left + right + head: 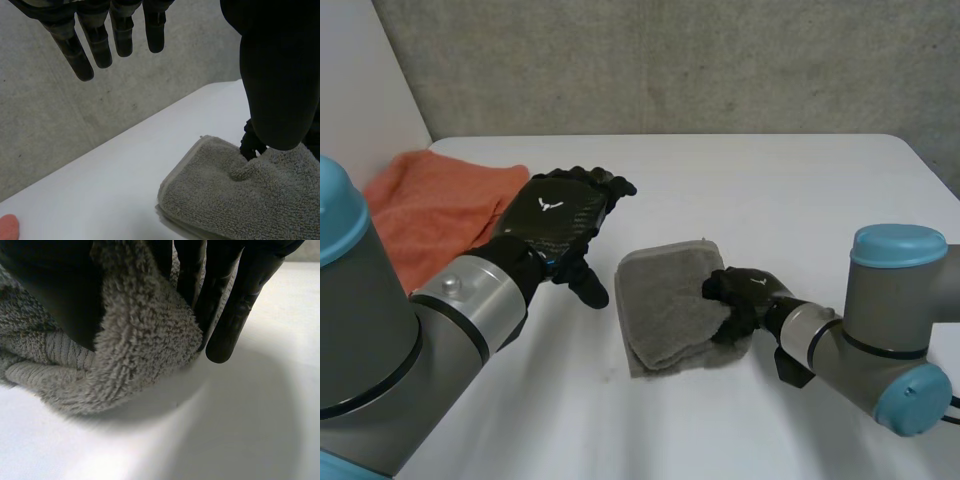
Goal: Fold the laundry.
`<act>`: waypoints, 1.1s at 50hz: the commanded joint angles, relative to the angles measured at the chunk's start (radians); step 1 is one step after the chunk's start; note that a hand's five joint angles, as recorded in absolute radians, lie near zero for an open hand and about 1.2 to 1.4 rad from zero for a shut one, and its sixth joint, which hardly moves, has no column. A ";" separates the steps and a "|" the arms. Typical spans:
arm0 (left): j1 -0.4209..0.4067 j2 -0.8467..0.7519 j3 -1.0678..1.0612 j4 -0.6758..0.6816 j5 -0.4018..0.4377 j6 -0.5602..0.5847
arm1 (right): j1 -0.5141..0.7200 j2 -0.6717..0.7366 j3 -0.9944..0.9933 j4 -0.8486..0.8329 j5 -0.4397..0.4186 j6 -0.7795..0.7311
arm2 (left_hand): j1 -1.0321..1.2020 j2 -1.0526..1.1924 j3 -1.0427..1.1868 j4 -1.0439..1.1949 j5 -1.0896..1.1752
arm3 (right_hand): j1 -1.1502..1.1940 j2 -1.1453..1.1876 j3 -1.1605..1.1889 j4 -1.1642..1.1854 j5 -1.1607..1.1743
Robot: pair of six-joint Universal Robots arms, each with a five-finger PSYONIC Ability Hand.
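There are two towels on the one white worktop (770, 190): one grey towel (670, 305) and one orange towel (425, 205). There are two robot arms, one left arm (380, 340) and one right arm (880, 330). Each arm has one black hand, so that makes two hands: the left hand (560, 215) and the right hand (745, 295).

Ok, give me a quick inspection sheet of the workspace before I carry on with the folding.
Surface: white table, smooth, laundry lying on it.
Job's things: grey towel, folded, in the middle; orange towel, crumpled, at the far left.
Clutter: nothing seen.
Hands: left hand open, between the two towels; right hand pinching the grey towel's right edge.
Cables: black cables at the right edge, by the right arm.
Surroundings: concrete wall behind the table.
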 commanded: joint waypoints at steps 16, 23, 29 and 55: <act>0.037 -0.008 -0.005 0.000 -0.005 0.000 | -0.055 0.269 -0.594 0.104 -0.014 -0.241 | -0.025 -0.019 -0.026 -0.018 -0.015 | 0.589 0.364 0.341 0.212 0.310; 0.040 -0.020 -0.003 0.003 -0.005 0.000 | -0.178 0.453 -0.932 0.179 0.005 -0.253 | -0.025 -0.019 -0.026 -0.018 -0.015 | 0.589 0.364 0.341 0.212 0.310; 0.040 -0.047 -0.002 0.003 -0.005 0.000 | -0.336 0.605 -1.191 0.221 0.068 -0.255 | -0.022 -0.016 -0.023 -0.015 -0.012 | 0.589 0.364 0.341 0.212 0.310; 0.037 -0.087 0.010 0.003 -0.006 -0.001 | -0.592 0.763 -1.359 0.227 0.161 -0.381 | -0.022 -0.016 -0.023 -0.015 -0.012 | 0.589 0.364 0.341 0.212 0.310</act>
